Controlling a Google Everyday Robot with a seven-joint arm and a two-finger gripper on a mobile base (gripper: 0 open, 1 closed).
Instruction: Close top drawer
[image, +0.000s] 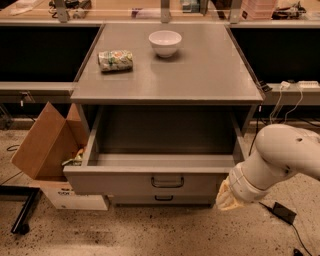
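The top drawer (125, 182) is pulled far out of the grey cabinet, and its deep box looks empty. Its flat front panel carries a small dark bar handle (167, 181) at the centre. My gripper (227, 197) is at the end of the white arm (280, 155) that comes in from the right. It sits low, right against the right end of the drawer's front panel. Its yellowish tip is partly hidden behind the wrist.
A white bowl (165, 43) and a drink can lie on the cabinet top (200, 75). A lower drawer's handle (164, 198) shows beneath. An open cardboard box (45, 145) stands on the floor at left, and a black adapter with cables (283, 212) lies at right.
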